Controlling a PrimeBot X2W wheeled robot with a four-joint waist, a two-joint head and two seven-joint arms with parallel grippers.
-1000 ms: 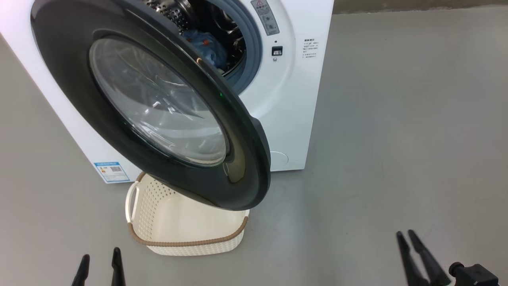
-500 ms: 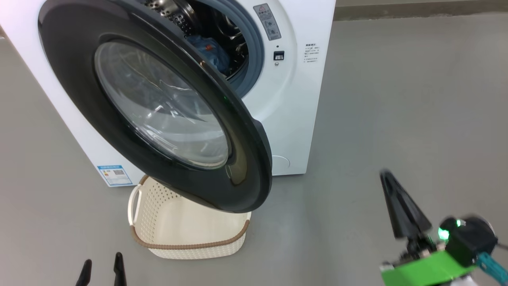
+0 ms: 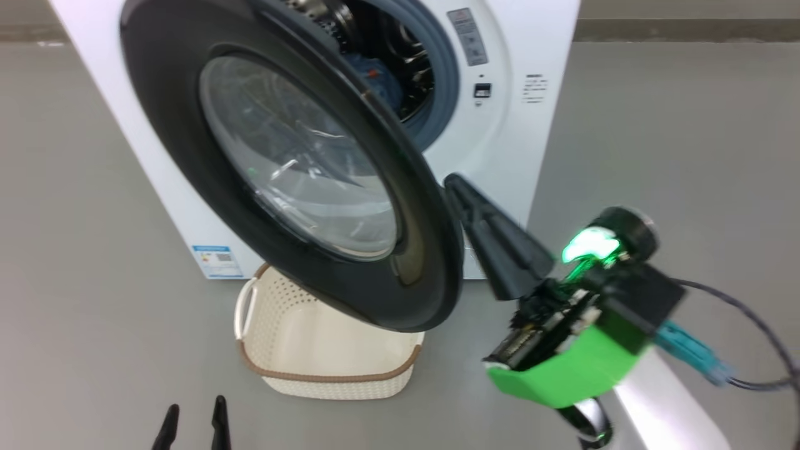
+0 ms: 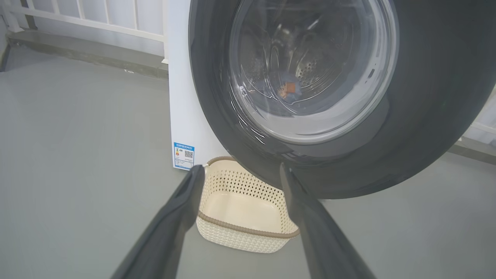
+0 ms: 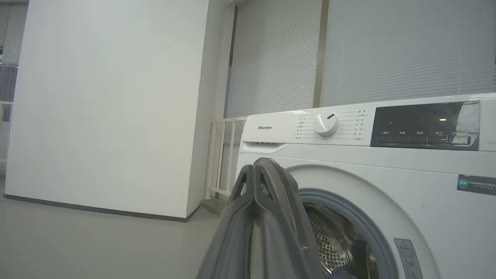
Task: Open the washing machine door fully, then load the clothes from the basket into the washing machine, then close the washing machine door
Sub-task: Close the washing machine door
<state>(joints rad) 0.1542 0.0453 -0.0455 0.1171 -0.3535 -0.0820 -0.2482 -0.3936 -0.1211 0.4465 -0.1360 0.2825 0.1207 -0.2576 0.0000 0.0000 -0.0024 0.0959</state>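
The large round glossy black door with the domed glass window [image 3: 300,156] is held about half open on the white boxy front-loading washing machine [image 3: 519,137], so that the steel drum can be looked into past its free edge. A light blue garment with an orange print [image 3: 374,76] is seen inside the drum, and the small cream perforated basket with the brown woven-look rim [image 3: 325,377] is left on the floor just below the door, with nothing visible in it. From this it is judged that the loading is done and that the closing of the door is the step in hand.

The right gripper [image 3: 452,184] is pressed together into one dark point and is brought just beside the free edge of the door; it cannot be told if the edge is touched. The fingers are probably closed so that the door can be pushed with a stiff tip. The left gripper [image 3: 195,406] is kept spread and low, well apart from the door, probably so that the swing is not blocked.

The machine is placed on a smooth grey floor [image 3: 656,156], near a plain white wall [image 5: 108,97] and a window covered by grey blinds [image 5: 387,50].
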